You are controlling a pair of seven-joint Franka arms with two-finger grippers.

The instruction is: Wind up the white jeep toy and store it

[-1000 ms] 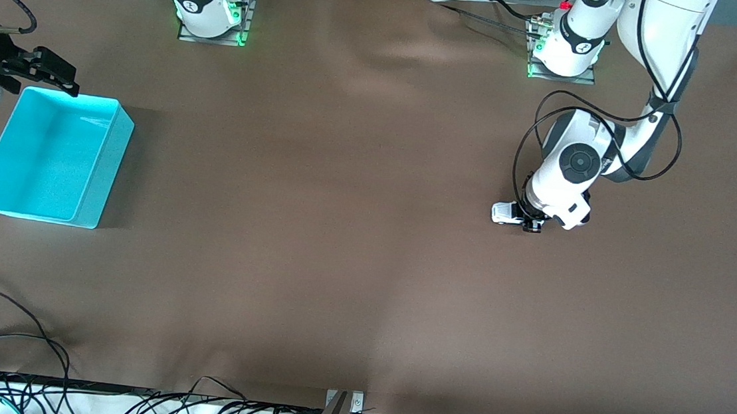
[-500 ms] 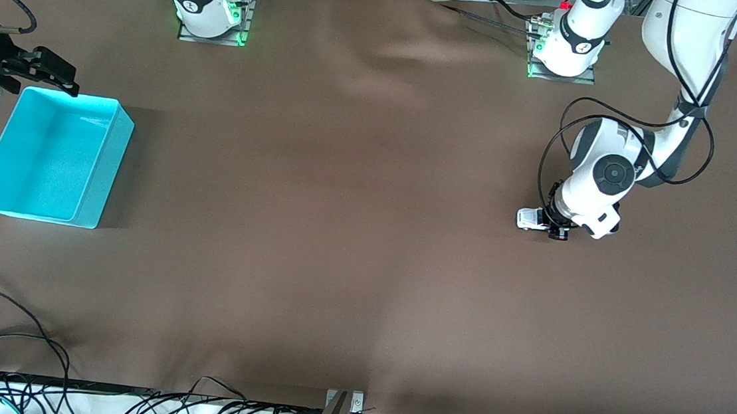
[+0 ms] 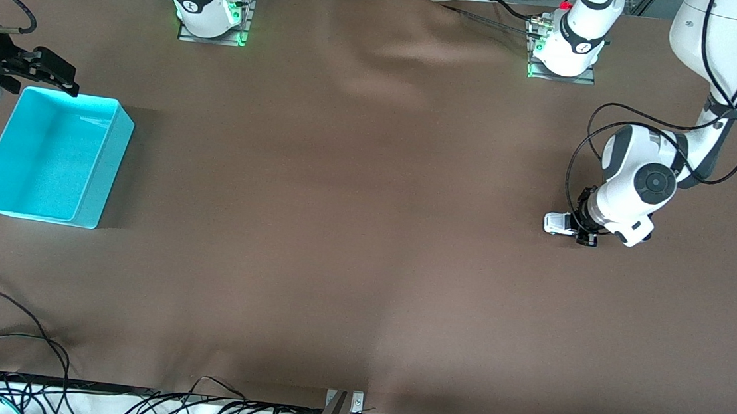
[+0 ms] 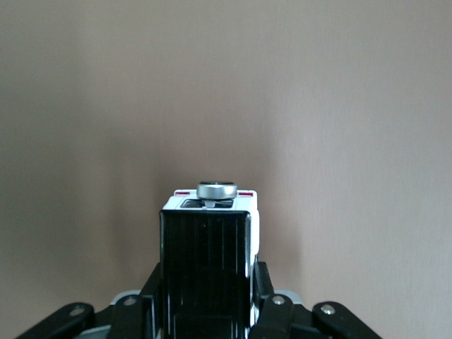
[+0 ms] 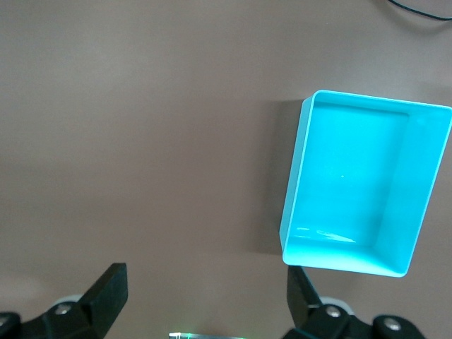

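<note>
Right gripper (image 3: 53,76): jaws spread wide, empty, waiting over the table just beside the turquoise bin's (image 3: 95,170) rim at the right arm's end. Bin open and holding nothing visible.

Brown table cover (image 3: 340,231): bare across the middle.

White jeep toy (image 3: 559,224): low at the table cover, toward the left arm's end, well apart from the bin. Left gripper (image 3: 581,227): clamped on the jeep's sides, black roof panel (image 4: 205,261) between the fingers (image 4: 265,282).

Step in hand, as judged: winding, with storing not yet done. Next move likely draws the jeep a little farther from the bin, then lets it go on the table.

Hidden: wheels and their contact with the cover; fingertips masked by the wrist in the front view.
</note>
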